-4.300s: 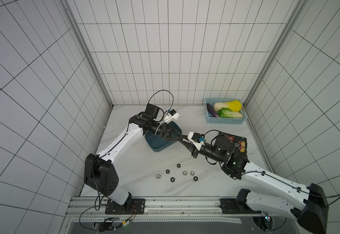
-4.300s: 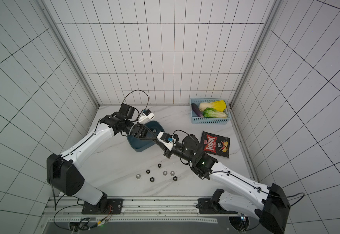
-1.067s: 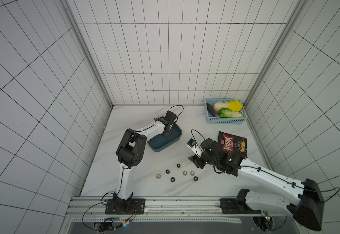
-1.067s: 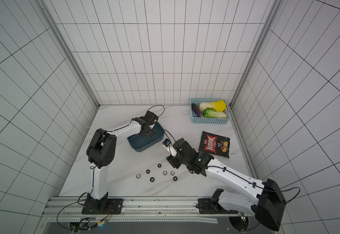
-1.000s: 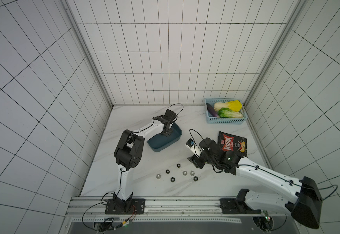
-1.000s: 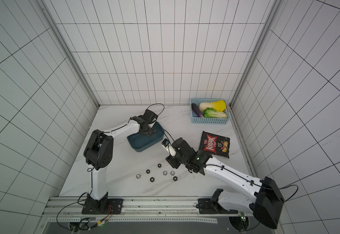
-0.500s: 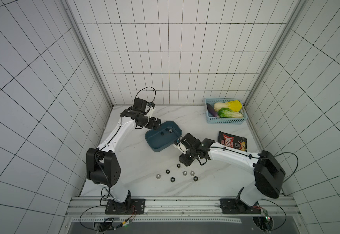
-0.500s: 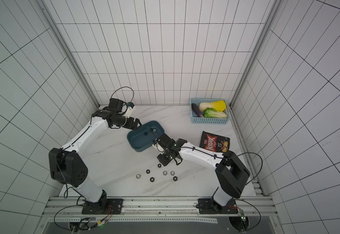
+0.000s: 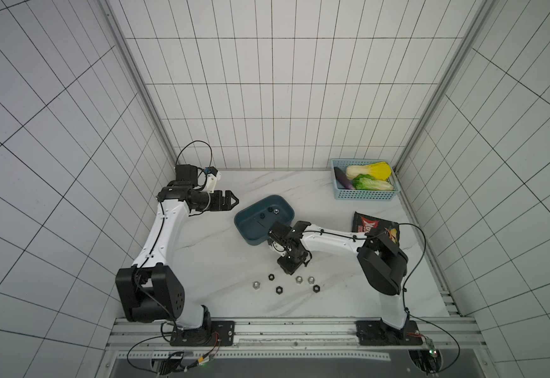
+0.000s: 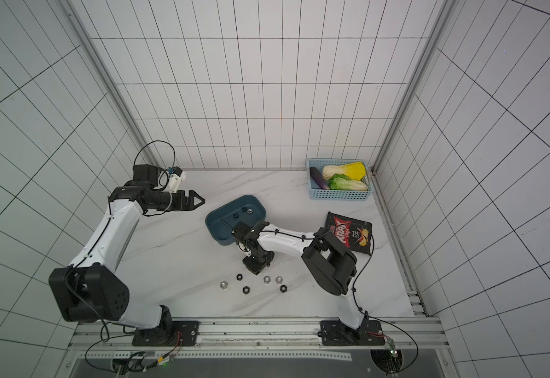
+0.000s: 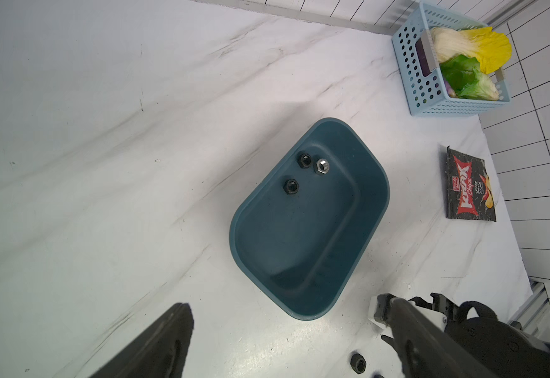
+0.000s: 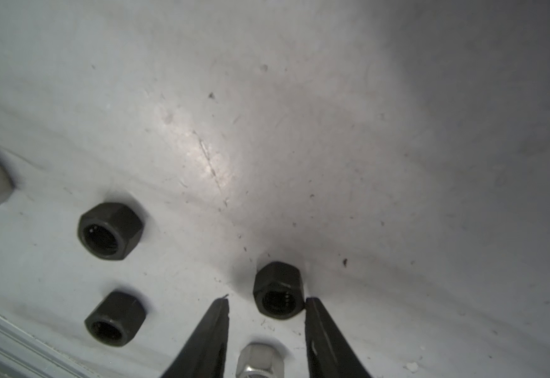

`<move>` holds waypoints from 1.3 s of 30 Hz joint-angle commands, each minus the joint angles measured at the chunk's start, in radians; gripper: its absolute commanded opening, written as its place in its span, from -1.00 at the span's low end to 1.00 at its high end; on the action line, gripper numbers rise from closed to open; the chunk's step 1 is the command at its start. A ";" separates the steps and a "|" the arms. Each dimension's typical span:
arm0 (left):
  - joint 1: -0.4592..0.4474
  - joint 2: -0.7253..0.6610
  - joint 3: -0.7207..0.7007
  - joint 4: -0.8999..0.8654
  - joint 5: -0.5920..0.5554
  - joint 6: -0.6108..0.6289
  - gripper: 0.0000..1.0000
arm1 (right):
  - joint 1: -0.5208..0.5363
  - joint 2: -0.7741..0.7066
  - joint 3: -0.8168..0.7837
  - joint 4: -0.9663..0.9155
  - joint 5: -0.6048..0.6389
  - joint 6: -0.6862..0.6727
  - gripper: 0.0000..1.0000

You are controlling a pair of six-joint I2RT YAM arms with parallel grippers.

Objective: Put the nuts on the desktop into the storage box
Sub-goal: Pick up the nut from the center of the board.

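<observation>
Seven nuts (image 9: 298, 279) left on the desktop (image 9: 208, 261), three in the storage box (image 9: 250, 241); my right arm is down on the next one.

My left gripper (image 9: 236, 200) has opened and swung away from the box toward the back-left corner of the desktop, fingers spread wide and empty. The box sits mid-desktop holding two black nuts and a silver one. My right gripper (image 12: 267, 299) has dropped from beside the box to the cluster near the front edge. Its fingers (image 12: 208, 337) straddle a black nut (image 12: 278, 289), one tip touching it, the other short of it, so it isn't clamped yet. I judge the pinch is a moment off, then a short carry to the box.
</observation>
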 commanded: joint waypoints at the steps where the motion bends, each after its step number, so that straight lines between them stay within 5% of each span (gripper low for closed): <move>1: 0.006 -0.035 -0.015 0.009 0.036 0.004 0.96 | 0.008 0.026 0.040 -0.067 0.046 0.026 -0.18; 20: 0.009 -0.051 -0.040 0.027 0.104 0.016 0.96 | -0.006 0.044 0.060 -0.004 0.053 -0.025 -0.20; 29: 0.009 -0.056 -0.064 0.041 0.150 0.015 0.96 | -0.012 0.030 0.026 0.027 0.037 -0.035 -0.41; 39: -0.007 -0.033 -0.030 0.007 0.292 -0.013 0.96 | -0.016 -0.187 -0.091 0.167 0.148 -0.057 -0.64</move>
